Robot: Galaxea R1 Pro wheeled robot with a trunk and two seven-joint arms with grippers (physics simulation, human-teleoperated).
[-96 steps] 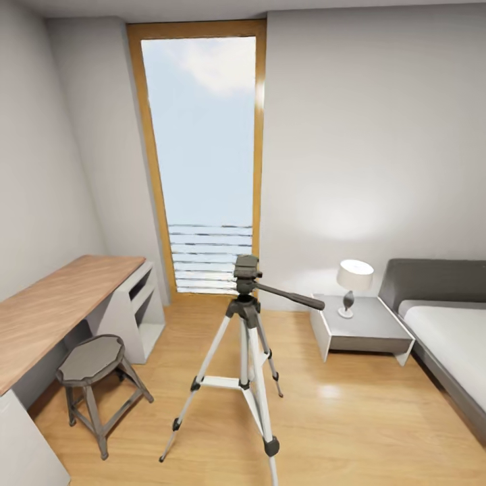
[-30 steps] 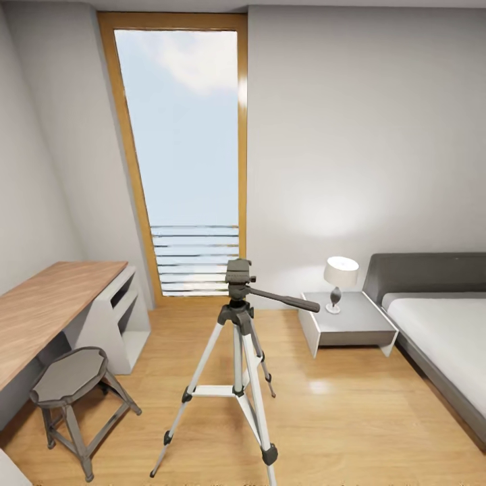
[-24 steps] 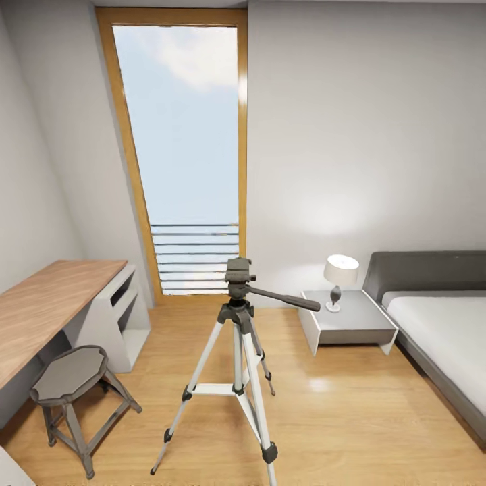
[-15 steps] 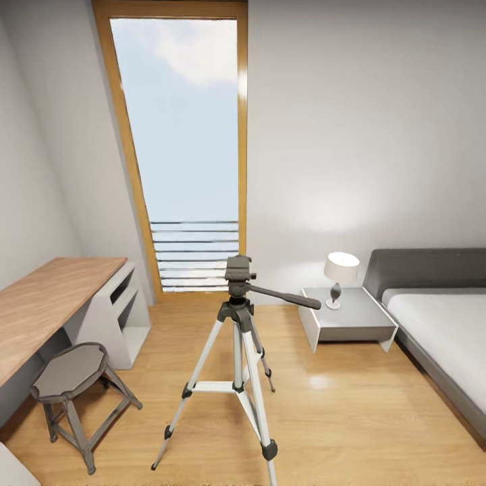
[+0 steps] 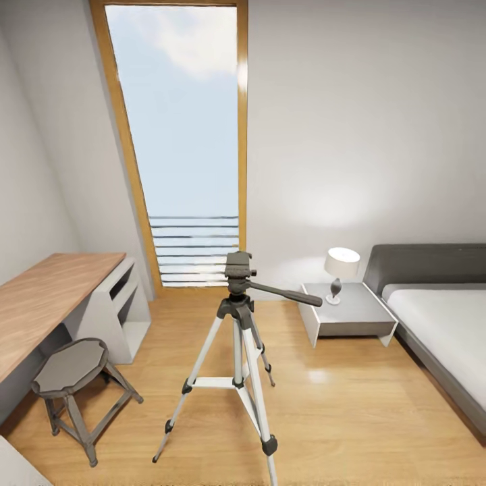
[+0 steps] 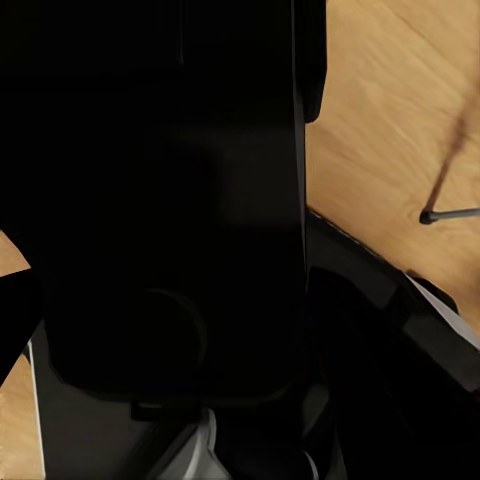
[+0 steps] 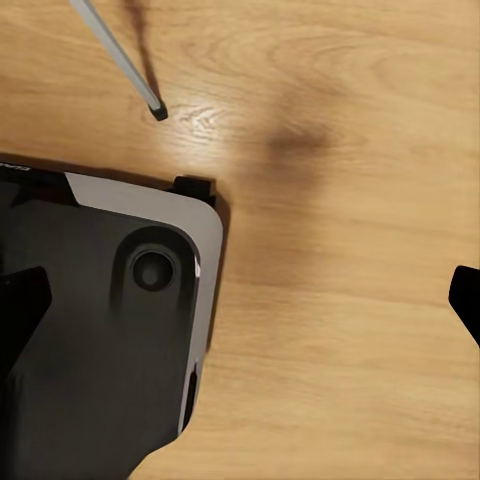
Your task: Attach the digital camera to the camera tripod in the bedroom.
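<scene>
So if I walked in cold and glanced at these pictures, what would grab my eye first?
Most likely the camera tripod, standing alone mid-floor on splayed silver legs, its black pan handle pointing toward the bed. Behind it, the tall wood-framed window glows with pale sky and runs nearly floor to ceiling. After that, the small white lamp on the grey nightstand at right, and the grey stool by the wooden desk at left.

Grey walls [image 5: 364,121], shiny wood floor [image 5: 351,412], tall window [image 5: 182,135] full of sky, long desk [image 5: 40,304] with stool [image 5: 71,368], lit lamp [image 5: 339,264] on small table [image 5: 351,312] beside bed [image 5: 445,331].
</scene>
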